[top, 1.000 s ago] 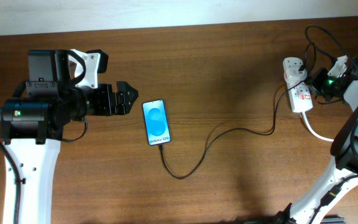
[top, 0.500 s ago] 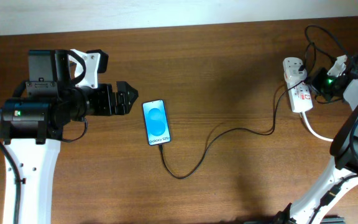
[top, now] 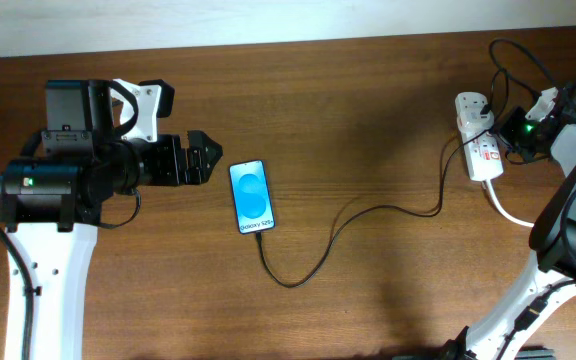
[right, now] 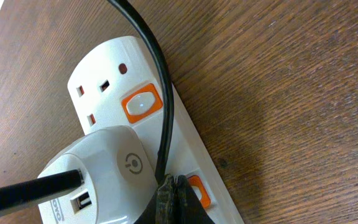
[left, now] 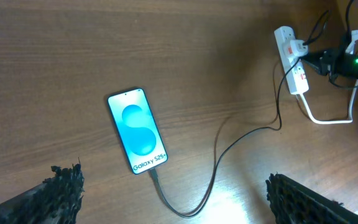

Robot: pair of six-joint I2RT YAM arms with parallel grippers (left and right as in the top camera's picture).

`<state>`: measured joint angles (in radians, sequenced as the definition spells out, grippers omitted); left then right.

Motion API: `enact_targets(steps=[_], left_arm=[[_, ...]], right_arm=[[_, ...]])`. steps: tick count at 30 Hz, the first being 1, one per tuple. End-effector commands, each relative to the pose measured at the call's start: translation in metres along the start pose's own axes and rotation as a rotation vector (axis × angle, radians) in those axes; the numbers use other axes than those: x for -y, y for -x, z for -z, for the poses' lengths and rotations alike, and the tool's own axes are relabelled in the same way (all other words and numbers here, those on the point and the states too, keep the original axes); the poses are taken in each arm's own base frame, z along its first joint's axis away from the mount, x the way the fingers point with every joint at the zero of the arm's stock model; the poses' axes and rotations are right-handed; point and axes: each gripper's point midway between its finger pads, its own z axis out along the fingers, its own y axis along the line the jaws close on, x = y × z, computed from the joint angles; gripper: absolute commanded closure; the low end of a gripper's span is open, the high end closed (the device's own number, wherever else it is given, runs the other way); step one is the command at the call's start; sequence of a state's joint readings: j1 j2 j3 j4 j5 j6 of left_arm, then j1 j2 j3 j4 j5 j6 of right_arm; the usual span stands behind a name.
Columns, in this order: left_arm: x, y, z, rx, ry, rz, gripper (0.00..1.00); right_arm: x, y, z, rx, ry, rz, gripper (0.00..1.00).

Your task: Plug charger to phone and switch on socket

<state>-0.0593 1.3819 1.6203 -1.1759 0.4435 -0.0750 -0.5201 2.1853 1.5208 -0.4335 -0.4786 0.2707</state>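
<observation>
The slim blue-screened smartphone (top: 251, 196) lies flat on the brown wooden worktop (top: 368, 100), the thin black charger cable (top: 368, 212) running from its lower edge to the white power strip (top: 478, 140). The right fingers (right: 169, 194) are pressed together, tips at the strip's orange switch (right: 199, 190). The left fingers (left: 64, 186) gape empty beside the phone.

Seeing brown wood-grain table (top: 368, 120), matt, faint sheen at 5 o'clock in left wrist view. Looks like smooth glossy white plastic on socket (right: 104, 74), orange plastic switch inserts (right: 140, 104). Glossy glass on phone (top: 251, 196). Smooth black sheath on charger (top: 388, 208). Rough, frayed black pads (left: 64, 186) on left gripper (left: 179, 196).
</observation>
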Motion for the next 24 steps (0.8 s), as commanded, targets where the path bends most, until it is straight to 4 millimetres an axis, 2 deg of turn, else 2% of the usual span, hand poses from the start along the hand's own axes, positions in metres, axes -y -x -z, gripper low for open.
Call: enact_targets(steps=[1, 18, 20, 24], left_arm=[[0.000, 0.003, 0.005, 0.017, 0.005, -0.004, 0.01], [0.000, 0.003, 0.005, 0.017, 0.005, -0.004, 0.01], [0.000, 0.003, 0.005, 0.017, 0.005, -0.004, 0.01], [0.000, 0.003, 0.005, 0.017, 0.005, -0.004, 0.01]], right_arm=[[-0.008, -0.075, -0.040, -0.222, 0.003, -0.040, 0.96], [-0.008, -0.090, -0.038, -0.278, -0.011, -0.069, 0.96], [-0.007, -0.087, -0.038, -0.269, -0.011, -0.073, 0.96], [0.012, -0.069, -0.032, -0.210, -0.035, -0.154, 0.96]])
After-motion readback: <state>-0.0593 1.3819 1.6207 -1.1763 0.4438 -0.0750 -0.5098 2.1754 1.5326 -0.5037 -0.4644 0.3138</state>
